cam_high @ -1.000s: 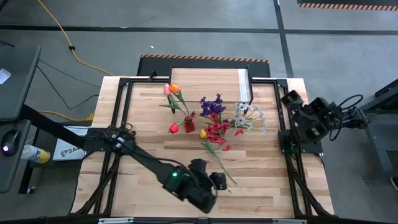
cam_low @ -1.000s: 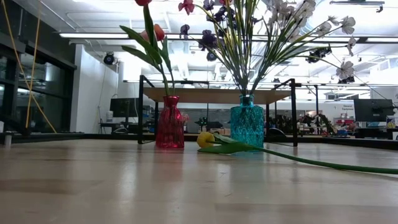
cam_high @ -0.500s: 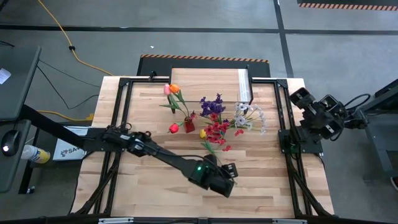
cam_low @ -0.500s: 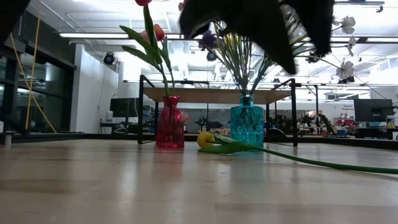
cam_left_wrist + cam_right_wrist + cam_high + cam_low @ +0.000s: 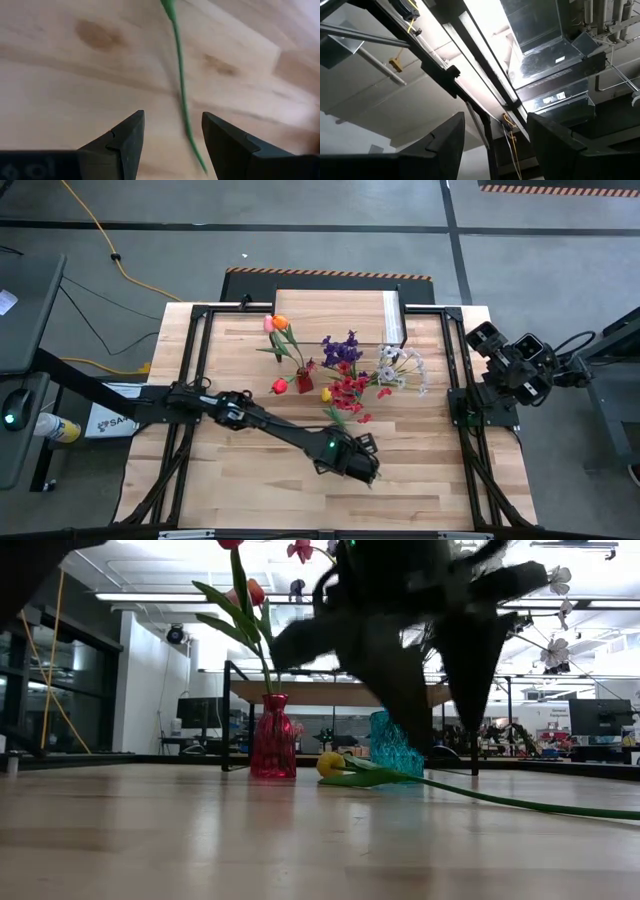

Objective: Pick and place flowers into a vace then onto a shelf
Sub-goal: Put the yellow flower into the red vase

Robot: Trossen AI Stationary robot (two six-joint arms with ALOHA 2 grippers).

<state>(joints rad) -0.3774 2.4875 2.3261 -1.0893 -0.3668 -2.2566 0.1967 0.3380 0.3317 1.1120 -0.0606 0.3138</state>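
we see a yellow tulip lying flat on the counter, its long green stem running from the bloom beside the teal vase toward the counter's near right. the left claw hangs over the stem's far end, jaws parted on either side of it, gripping nothing. the right claw waits off the counter's right edge, parted and empty.
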